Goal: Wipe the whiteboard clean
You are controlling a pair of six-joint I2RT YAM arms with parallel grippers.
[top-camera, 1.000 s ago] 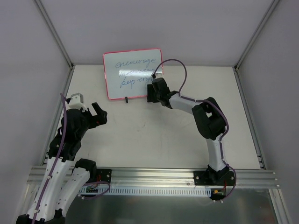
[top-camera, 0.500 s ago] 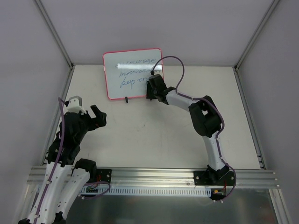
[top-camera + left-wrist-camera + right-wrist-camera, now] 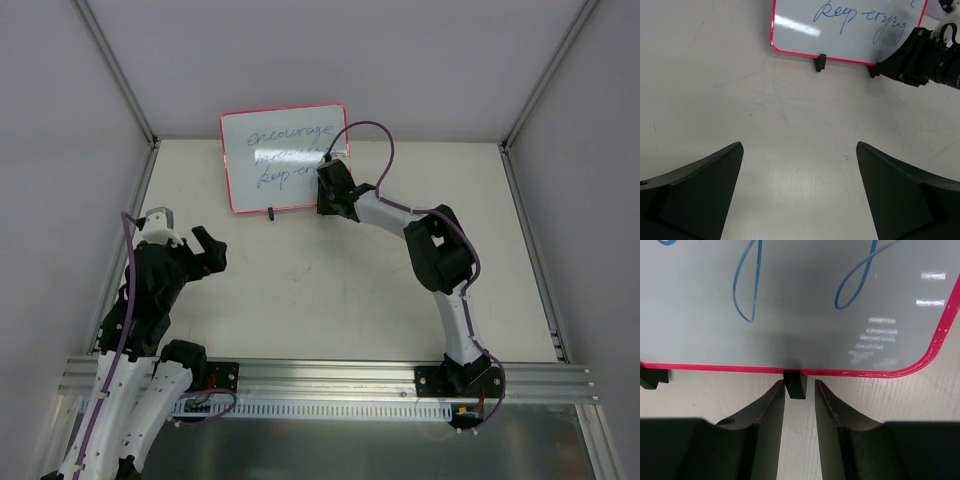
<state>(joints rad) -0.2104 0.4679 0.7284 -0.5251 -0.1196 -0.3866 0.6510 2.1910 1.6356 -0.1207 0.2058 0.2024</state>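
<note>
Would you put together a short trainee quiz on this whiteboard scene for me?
1. True or false: the whiteboard is already wiped clean.
2. Which gripper's fingers flank a black clip at the board's lower rim? A) left gripper B) right gripper
3. Fill in: the handwriting on the board is ___ in colour.
Key: 1 false; 2 B; 3 blue.

Bright, even overhead light fills every view, leaving only faint, soft shadows on the tabletop (image 3: 350, 290). In the right wrist view, white glare patches mark the whiteboard (image 3: 790, 305) near its lower right corner, beside a grey shadow.
</note>
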